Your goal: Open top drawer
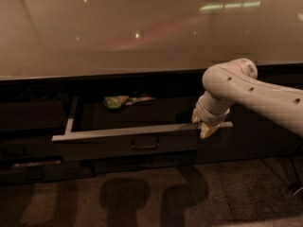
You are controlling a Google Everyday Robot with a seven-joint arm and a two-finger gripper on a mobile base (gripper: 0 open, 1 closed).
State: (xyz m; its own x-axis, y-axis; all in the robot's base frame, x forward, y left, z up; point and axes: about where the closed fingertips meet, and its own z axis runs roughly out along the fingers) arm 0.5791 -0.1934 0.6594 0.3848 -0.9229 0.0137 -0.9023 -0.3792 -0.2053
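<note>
Your tool (204, 125) sits at the right end of the top drawer's front rim, touching it or just above it. Its fingers are apart, but whether it is clamped on that rim cannot be told. The top drawer (94, 148) stands pulled out from beneath the worktop (118, 37), with its pale rim exposed and its loop handle (145, 145) clear of the tool.

Judgement: the opening is largely done. Only a further pull remains, if full travel is wanted; whether your release is under way cannot be told.

Contents: a green packet (115, 101) lies at the back with a small pale item (142, 98) just beside it. The rest is too dark to tell.
</note>
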